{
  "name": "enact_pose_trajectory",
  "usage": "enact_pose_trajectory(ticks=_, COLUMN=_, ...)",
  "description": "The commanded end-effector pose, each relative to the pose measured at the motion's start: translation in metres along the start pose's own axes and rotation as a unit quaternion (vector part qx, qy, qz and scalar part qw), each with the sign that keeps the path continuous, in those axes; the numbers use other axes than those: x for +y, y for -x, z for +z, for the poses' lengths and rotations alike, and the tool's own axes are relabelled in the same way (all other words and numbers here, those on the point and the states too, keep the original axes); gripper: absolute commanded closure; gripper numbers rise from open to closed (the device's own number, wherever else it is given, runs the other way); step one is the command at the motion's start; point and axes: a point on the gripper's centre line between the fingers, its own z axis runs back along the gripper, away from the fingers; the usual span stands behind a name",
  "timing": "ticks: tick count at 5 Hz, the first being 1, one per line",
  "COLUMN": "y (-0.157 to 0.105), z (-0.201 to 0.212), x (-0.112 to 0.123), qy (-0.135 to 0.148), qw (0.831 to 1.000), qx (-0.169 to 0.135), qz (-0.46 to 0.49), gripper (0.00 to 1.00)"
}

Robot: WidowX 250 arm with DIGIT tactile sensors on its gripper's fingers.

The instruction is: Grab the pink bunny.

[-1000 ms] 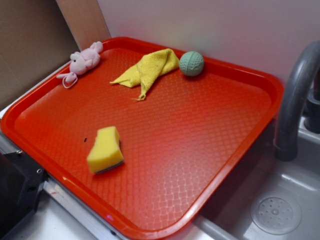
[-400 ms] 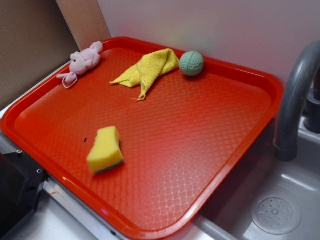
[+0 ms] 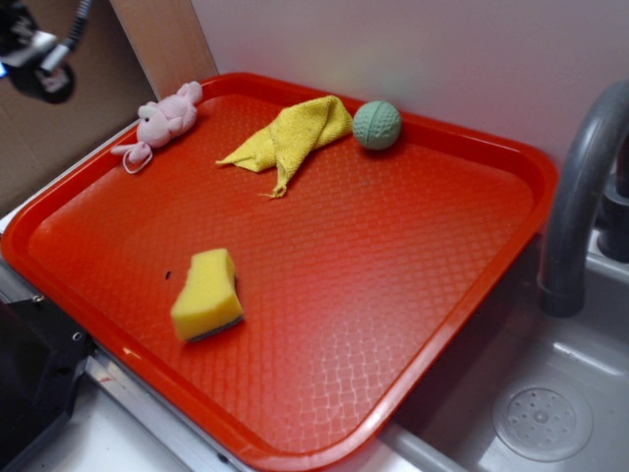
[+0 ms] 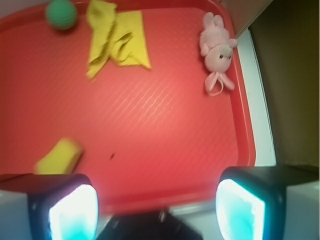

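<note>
On the red tray's [image 3: 472, 295] rim lies the pale pink bunny [image 3: 165, 120], fuzzy, ears looped; gripper [image 4: 157, 202] spread apart.

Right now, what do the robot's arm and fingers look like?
In the wrist view the gripper has two chunky black fingers whose inner pads glow bright white and turquoise. In the exterior view only a small black part of the arm shows at the top left, with a grey cable.

Bunny [image 3: 165, 120] [image 4: 217, 52]: small plush, pale pink, fuzzy, with round head, stubby limbs and thin looped ears. Lay on its side along the red tray's [image 3: 393, 295] [image 4: 165, 130] rim at one corner, ears trailing away from the body.
</note>
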Motion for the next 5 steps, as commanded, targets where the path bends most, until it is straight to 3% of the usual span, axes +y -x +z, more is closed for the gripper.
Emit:
enact_pose_trajectory(ticks=1, y=-0.048, z=-0.060, x=0.025, qy=-0.017, qw=0.998, qx=0.005, qz=-0.056, gripper=0.00)
enact_pose_trajectory(ticks=3, y=-0.070, z=-0.096, x=0.055, qy=-0.006, qw=0.999, qx=0.024, qz=-0.042, gripper=0.00)
enact_pose_trajectory(ticks=4, y=-0.085, z=-0.101, x=0.062, qy=-0.019, qw=1.000, qx=0.020, qz=-0.015, gripper=0.00)
enact_pose_trajectory(ticks=5, y=-0.091, z=-0.100, x=0.078, qy=-0.020, qw=1.000, qx=-0.013, qz=0.011, gripper=0.00)
